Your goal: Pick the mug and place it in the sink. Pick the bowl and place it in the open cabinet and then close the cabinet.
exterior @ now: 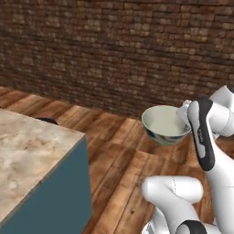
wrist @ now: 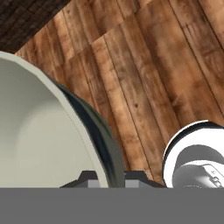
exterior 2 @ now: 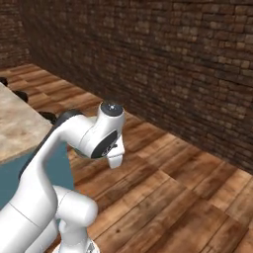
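The tool point(wrist: 107, 177) grips the bowl point(exterior: 164, 124) by its rim, carried high over the wood floor point(exterior: 119, 151) beside the table point(exterior: 32, 151); placing it in the cabinet and closing that remain

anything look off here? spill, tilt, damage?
Nothing stands out. The bowl is held by its rim in the tool, up in the air above the wood floor, tilted a little in the left base view but empty and intact. The stone counter beside it looks undamaged.
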Controlling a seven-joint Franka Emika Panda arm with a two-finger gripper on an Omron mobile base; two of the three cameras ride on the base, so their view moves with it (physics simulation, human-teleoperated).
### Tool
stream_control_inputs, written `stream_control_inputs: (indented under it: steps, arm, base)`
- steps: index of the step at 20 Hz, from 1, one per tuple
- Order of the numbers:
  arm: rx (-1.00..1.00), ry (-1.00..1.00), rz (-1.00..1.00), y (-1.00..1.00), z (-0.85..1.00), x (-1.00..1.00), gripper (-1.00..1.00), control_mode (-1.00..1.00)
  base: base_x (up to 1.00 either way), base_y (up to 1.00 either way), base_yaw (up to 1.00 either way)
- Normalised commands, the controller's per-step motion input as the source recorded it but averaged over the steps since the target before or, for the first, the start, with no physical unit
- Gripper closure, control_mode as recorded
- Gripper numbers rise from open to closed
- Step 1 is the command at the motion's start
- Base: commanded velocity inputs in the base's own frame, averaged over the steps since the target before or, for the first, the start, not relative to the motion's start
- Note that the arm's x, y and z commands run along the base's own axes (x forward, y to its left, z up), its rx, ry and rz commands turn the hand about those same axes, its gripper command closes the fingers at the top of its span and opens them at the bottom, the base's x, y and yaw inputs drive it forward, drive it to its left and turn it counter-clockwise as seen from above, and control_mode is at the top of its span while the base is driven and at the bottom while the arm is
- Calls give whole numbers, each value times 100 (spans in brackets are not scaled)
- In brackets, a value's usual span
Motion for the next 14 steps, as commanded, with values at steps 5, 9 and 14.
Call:
stream_control_inputs:
  steps: [5, 9, 14]
  arm:
    - [0, 0, 0, 0, 0, 0, 100, 100]
    - [0, 0, 0, 0, 0, 0, 100, 100]
    - [0, 0, 0, 0, 0, 0, 100, 100]
  base:
    - [100, -1, -50]
    - [100, 0, -52]
    - [100, -16, -42]
